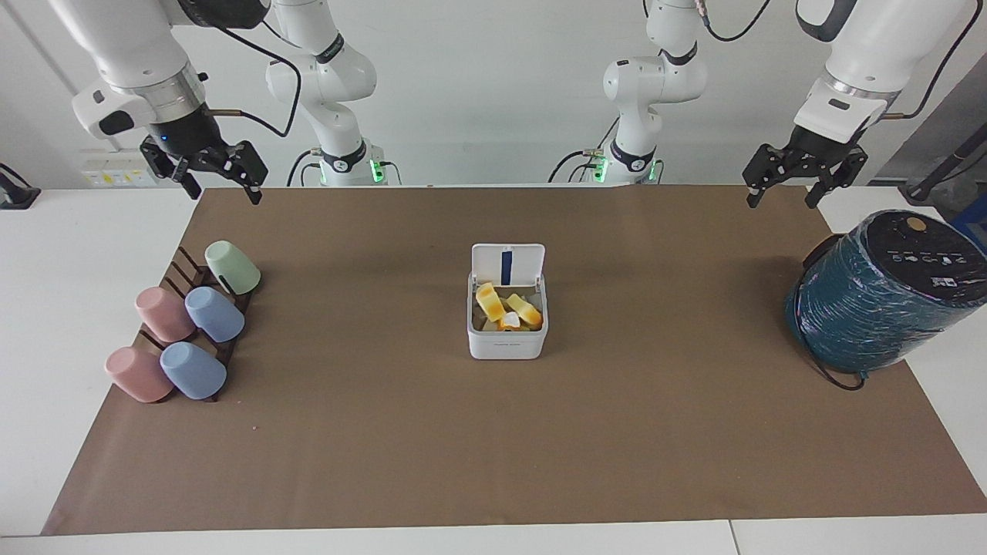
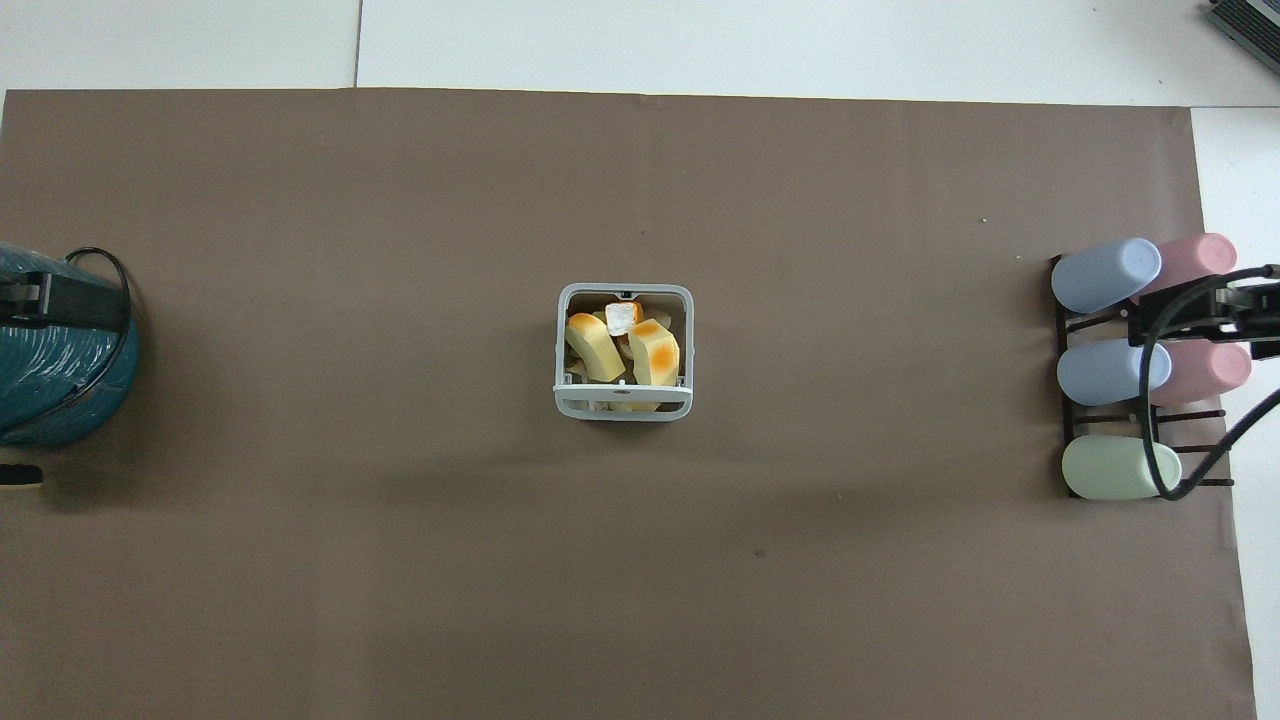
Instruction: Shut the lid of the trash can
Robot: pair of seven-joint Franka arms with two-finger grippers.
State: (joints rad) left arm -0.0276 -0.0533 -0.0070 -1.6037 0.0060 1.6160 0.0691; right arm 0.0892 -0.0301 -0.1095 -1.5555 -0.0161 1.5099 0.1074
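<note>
White wall point(image 1: 493, 92), white table point(image 1: 77, 308), brown mat point(image 1: 493, 447)

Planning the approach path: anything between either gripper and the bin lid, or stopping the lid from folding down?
Nothing visible. The left gripper and right gripper hang open high above the teal cylinder and the cup rack; bare mat lies between them and the lid. The lid stands upright on the trash can; the yellow scraps seem below the rim.

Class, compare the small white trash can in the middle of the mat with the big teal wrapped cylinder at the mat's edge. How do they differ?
The trash can is small, white and boxy; the cylinder is large, teal and round. The trash can stands upright, lid open, scraps showing; the cylinder stands upright too, its top closed. Both rest on the brown mat.
</note>
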